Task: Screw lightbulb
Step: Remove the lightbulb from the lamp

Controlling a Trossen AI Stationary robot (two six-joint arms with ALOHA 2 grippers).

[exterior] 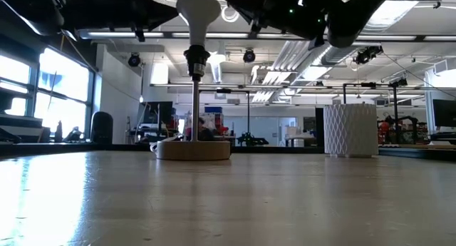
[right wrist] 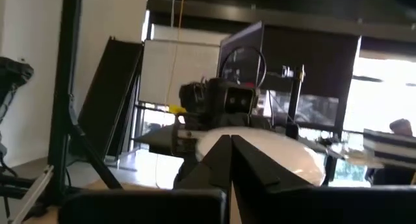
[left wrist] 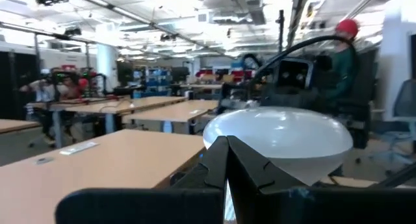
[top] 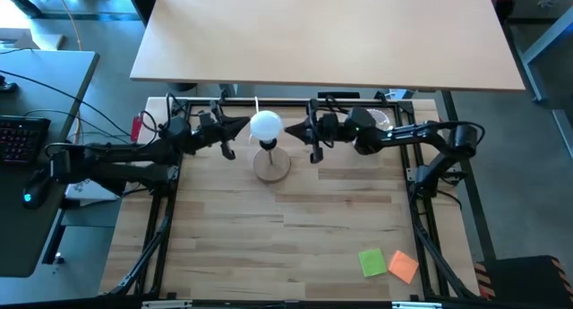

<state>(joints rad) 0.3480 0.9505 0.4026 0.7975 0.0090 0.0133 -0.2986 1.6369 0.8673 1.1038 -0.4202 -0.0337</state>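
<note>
The white lightbulb (top: pixel 266 125) stands upright with its narrow end in the black socket (exterior: pixel 196 60) on top of the round wooden lamp base (top: pixel 271 165). My left gripper (top: pixel 245 124) is shut, at the height of the bulb's round head, and points at it from the table's left. My right gripper (top: pixel 289 130) is shut too and points at the same head from the right. The bulb's head shows in the left wrist view (left wrist: pixel 279 136) just behind the shut fingertips (left wrist: pixel 221 156). In the right wrist view the lightbulb (right wrist: pixel 273 152) also lies just beyond the tips. My left gripper's shut tips come level from the left up to the bulb's round head (left wrist: pixel 253 130); whether they touch it I cannot tell. My right gripper's shut tips come level from the right to the head's other side (right wrist: pixel 260 146); touch or a small gap, I cannot tell.
A white ribbed cup (exterior: pixel 349 130) stands at the far right of the table, below the right arm. A green sticky note (top: pixel 372 261) and an orange one (top: pixel 404 266) lie near the front right corner. Bare wooden tabletop (top: pixel 286 237) spreads in front of the lamp.
</note>
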